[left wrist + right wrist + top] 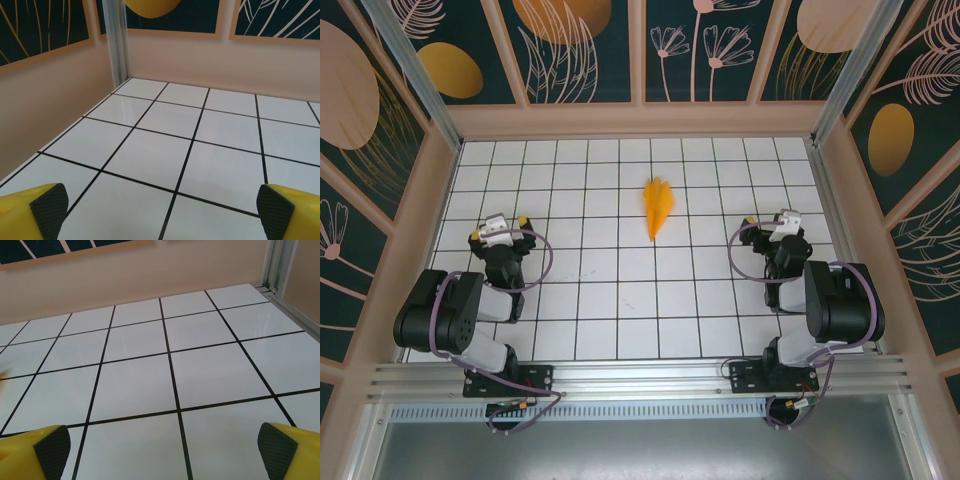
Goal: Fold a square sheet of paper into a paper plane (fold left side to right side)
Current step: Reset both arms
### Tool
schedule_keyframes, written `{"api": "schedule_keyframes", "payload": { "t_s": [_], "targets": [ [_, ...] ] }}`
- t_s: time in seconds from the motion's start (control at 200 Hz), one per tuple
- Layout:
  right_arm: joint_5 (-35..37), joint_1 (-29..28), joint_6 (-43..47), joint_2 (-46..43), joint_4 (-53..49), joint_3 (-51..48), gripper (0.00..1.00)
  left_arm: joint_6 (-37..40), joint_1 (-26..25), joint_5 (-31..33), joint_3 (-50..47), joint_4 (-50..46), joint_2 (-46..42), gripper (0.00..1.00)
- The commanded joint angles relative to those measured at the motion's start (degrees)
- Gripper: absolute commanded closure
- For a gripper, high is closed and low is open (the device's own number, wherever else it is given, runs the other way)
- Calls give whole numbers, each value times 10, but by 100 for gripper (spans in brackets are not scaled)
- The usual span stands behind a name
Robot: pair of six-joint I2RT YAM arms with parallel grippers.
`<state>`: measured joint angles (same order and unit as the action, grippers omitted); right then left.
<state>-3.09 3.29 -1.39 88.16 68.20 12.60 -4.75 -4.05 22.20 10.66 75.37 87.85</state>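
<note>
The paper plane (658, 208) is lying on the white gridded table (620, 300), toward the back and near the middle, with its narrow tip pointing at the arms. Its far end seems to be fanning out, though the folds are too small to read. The left gripper (500, 232) is hovering well off to the plane's left, and the right gripper (782, 222) well off to its right. Both are gaping wide and holding nothing, with only bare tiles showing between their yellow fingers (25, 207).
</note>
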Motion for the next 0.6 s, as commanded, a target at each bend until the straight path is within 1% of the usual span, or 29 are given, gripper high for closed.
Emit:
{"api": "schedule_keyframes", "payload": {
  "t_s": [0.0,0.085,0.595],
  "targets": [
    [-1,-4,4,0,31,8,1,-14,12,-26,14,13,-2,1],
    [9,-11,8,1,28,10,1,-13,12,-25,12,16,-3,1],
    [7,-10,7,2,26,10,1,-12,12,-26,10,19,-4,2]
  ]
}}
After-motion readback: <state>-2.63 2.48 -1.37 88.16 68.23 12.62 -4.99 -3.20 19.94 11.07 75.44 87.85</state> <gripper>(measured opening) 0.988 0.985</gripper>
